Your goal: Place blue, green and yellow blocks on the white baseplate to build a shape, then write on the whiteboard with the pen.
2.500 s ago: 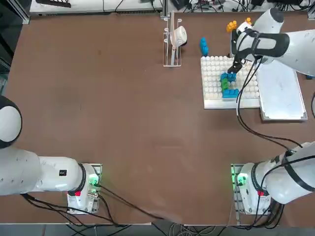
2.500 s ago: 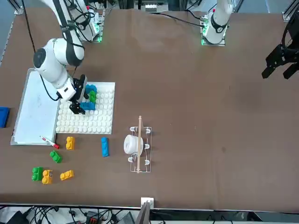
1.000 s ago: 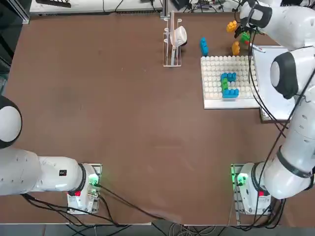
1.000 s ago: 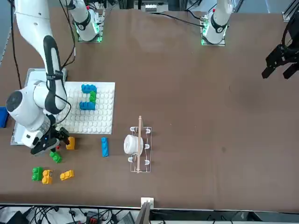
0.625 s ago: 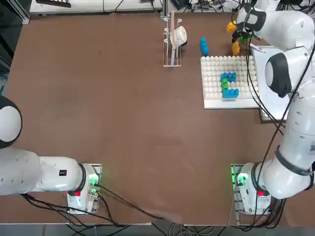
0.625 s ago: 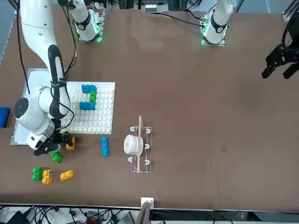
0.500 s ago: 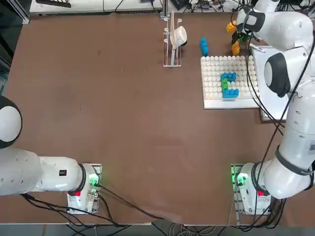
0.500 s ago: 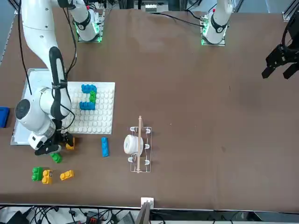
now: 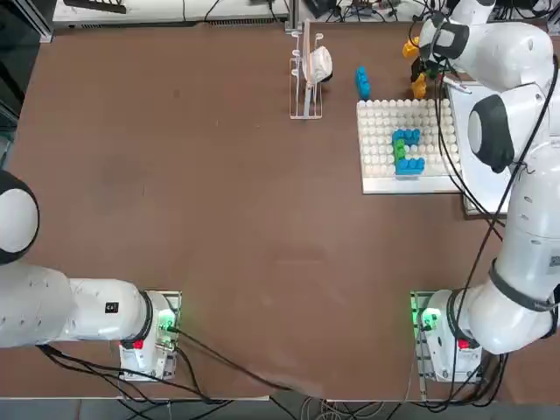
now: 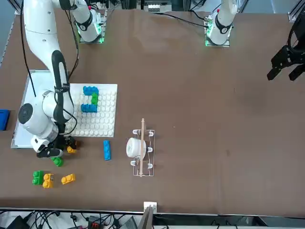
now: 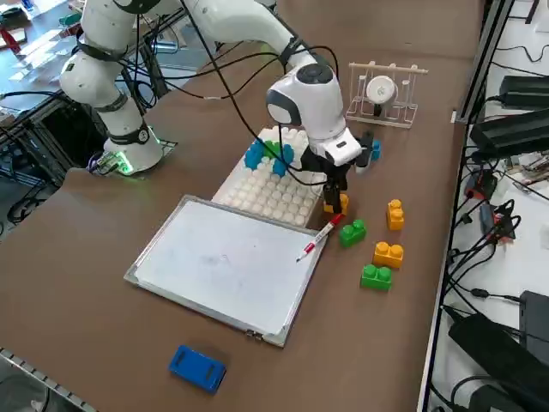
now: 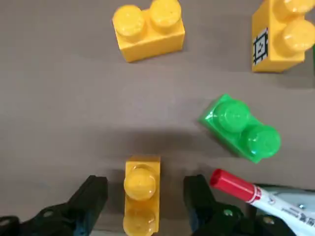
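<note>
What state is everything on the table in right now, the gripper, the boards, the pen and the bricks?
Right gripper: open, a yellow brick between its fingers
White baseplate: partly built on, with two blue bricks and a green one
Whiteboard: lying flat
Pen: capped, by the whiteboard's edge
Loose green brick: off the baseplate

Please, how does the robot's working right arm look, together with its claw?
The right arm is white and rounded, with dark grey bands and loose black cables along it. The right claw is black, with two blocky fingers.
</note>
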